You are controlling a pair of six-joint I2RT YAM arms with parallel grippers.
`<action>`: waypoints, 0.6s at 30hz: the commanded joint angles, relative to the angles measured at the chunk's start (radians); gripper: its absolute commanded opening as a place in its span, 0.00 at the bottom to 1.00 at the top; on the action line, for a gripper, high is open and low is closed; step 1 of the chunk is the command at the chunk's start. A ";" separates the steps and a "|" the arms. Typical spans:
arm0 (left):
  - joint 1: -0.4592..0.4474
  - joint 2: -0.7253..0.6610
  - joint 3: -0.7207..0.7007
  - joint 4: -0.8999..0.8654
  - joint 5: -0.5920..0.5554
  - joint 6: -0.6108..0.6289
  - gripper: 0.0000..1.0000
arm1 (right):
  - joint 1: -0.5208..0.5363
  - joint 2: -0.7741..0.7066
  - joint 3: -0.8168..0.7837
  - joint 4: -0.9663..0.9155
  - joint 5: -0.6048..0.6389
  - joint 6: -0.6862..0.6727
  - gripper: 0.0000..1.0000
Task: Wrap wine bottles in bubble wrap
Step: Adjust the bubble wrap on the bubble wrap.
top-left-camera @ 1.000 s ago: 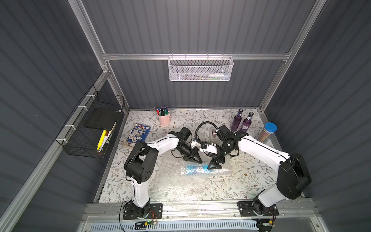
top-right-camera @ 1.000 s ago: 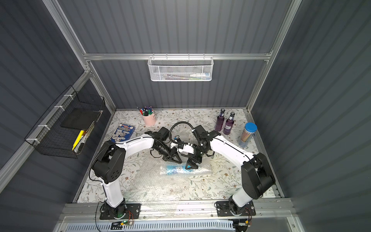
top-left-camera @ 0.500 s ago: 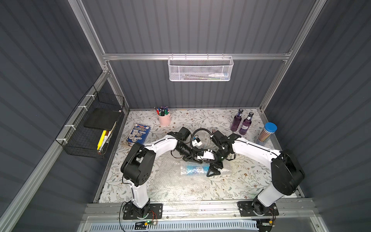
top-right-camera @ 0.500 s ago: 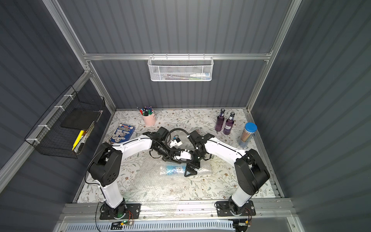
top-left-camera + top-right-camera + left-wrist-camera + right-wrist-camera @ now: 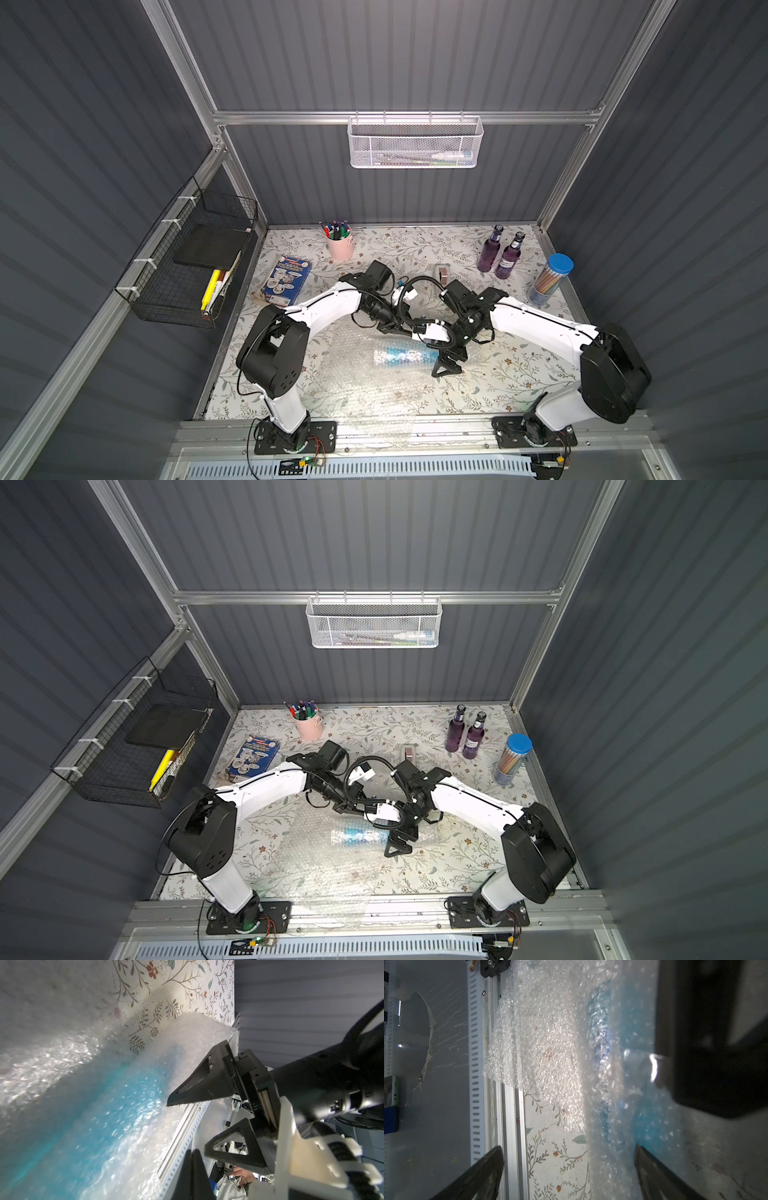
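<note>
Centre of counter [image 5: 511, 376]: blue wine bottle [image 5: 397, 356] lies on its side, running left-right, on the bubble wrap [image 5: 374, 390], with film over it too. Right pincer [image 5: 448, 362] is wide, at the bottle's right end. Left pincer [image 5: 399, 329] is shut at the far side of the roll; can't tell if it pinches film. Purple wine bottles [image 5: 489, 251] are upright, far right.

Judgement: bottle is round, likely glass, so it rolls and could break. Wrap is light, floppy, slick and springs open. Grip the bottle body through the wrap, and the film by its free near edge.
</note>
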 commanded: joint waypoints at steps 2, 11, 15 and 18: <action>-0.004 -0.032 -0.013 0.010 0.010 -0.045 0.00 | 0.031 -0.053 -0.043 0.059 0.085 0.008 0.96; -0.004 -0.070 -0.121 0.233 0.064 -0.233 0.00 | 0.116 -0.151 -0.161 0.198 0.359 -0.038 0.93; -0.005 -0.097 -0.180 0.359 0.073 -0.347 0.00 | 0.161 -0.172 -0.208 0.255 0.459 -0.044 0.89; -0.007 -0.136 -0.234 0.449 0.073 -0.447 0.00 | 0.180 -0.182 -0.225 0.273 0.485 -0.045 0.88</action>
